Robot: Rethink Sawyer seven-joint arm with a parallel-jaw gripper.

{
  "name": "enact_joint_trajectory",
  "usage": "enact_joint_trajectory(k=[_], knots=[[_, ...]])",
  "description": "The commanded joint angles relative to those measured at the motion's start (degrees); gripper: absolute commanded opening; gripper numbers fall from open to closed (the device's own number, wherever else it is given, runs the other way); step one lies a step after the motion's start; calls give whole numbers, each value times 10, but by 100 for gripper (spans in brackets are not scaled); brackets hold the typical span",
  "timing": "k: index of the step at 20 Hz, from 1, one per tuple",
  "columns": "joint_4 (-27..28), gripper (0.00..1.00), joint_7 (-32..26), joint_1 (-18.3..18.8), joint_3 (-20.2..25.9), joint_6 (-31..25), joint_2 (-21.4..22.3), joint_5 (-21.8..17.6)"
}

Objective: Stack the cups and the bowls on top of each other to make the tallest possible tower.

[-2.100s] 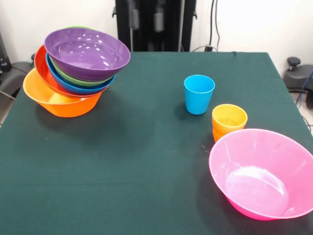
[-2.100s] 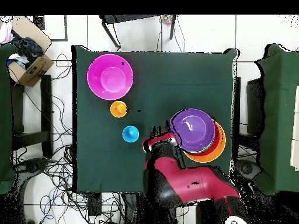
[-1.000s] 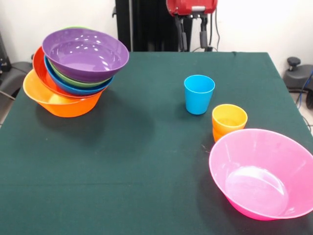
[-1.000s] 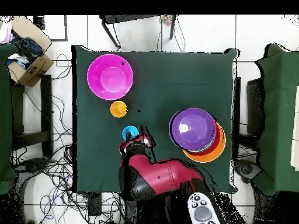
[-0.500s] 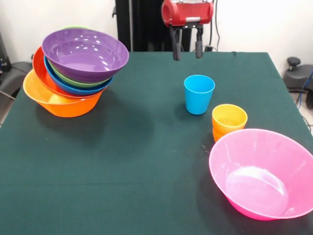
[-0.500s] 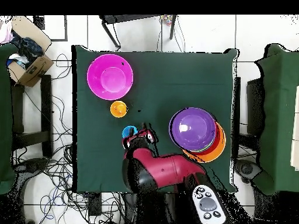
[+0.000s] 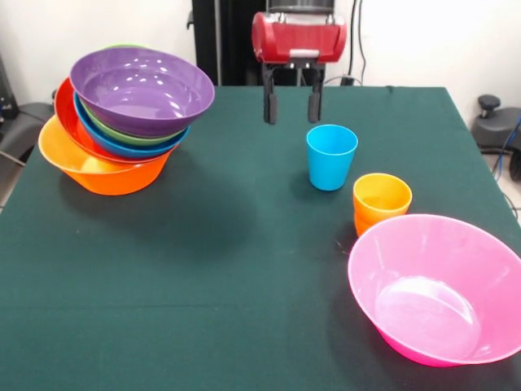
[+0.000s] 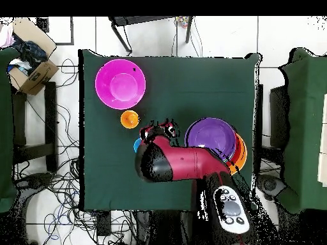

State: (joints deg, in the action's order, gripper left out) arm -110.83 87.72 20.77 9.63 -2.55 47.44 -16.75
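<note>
My gripper [image 7: 292, 114] hangs open and empty above the table, just behind and left of the blue cup [image 7: 331, 156] in the front view. Nested orange cups [image 7: 382, 202] stand right of the blue cup, with a pink bowl [image 7: 435, 289] in front of them. The tower [image 7: 122, 122] leans at the far left, a purple bowl [image 7: 142, 88] on top and a big orange bowl [image 7: 102, 171] as its base. In the overhead view the gripper [image 8: 159, 132] lies between the orange cups [image 8: 129, 118] and the purple bowl [image 8: 209, 140]. The arm covers most of the blue cup [image 8: 136, 146].
A dark green cloth covers the table [image 7: 203, 269]. The pink bowl [image 8: 120, 83] sits near one table corner. A cardboard box [image 8: 29, 70] and cables lie on the floor beside the table.
The gripper has come down from the top edge in the front view, now beside the blue cup. The cups and bowls have not moved.
</note>
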Motion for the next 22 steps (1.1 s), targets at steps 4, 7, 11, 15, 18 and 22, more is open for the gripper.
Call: enact_joint_trajectory(k=[4,7,11,15,18,22], knots=[[189,100,124,-93,-79,-123,-116,106],[219,100,123,-101,-88,-123,-142,122],[210,100,141,-102,-102,-108,-144,142],[209,100,155,-113,-118,-106,-150,161],[213,100,159,-118,-122,-97,-159,167],[213,100,163,-117,-119,-90,-164,172]])
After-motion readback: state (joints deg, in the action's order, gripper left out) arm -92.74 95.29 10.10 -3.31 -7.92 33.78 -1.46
